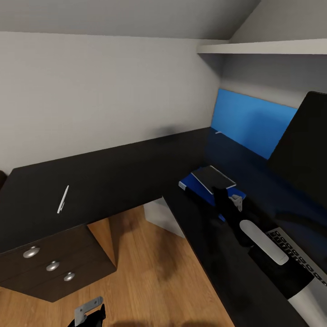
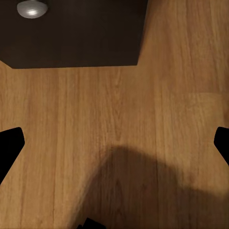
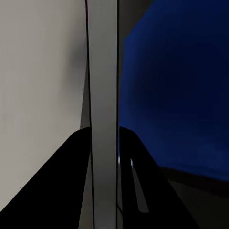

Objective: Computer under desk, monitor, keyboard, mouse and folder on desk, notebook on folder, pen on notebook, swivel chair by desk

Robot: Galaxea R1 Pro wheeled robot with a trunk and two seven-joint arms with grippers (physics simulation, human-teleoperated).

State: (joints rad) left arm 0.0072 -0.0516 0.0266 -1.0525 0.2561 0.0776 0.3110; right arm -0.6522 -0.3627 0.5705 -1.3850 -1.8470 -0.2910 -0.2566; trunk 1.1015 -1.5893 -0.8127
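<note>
Desk: glossy black L-shaped top, running from the left edge of the head view to the lower right, with a blue back panel at upper right.
Folder: blue, lay flat on the desk right of centre, long axis running from upper left toward the lower right.
Notebook: grey, stacked on the folder, touching it, lying along the same diagonal.
Pen: thin and white, lay alone on the left wing of the desk, well apart from the stack, long axis close to vertical in the frame, tilted slightly right at the top.
Monitor: black screen at the right edge.
Keyboard: partly hidden behind the right arm, lower right.
Drawer cabinet: dark, three round knobs, drawers closed, under the desk at lower left; contents could not be seen.
Computer: pale box on the floor under the desk corner.
Right gripper: just beside the notebook and folder; in the right wrist view the notebook's pale edge sat between the dark fingers, clamped.
Left gripper: fingers spread wide over the oak floor.
</note>
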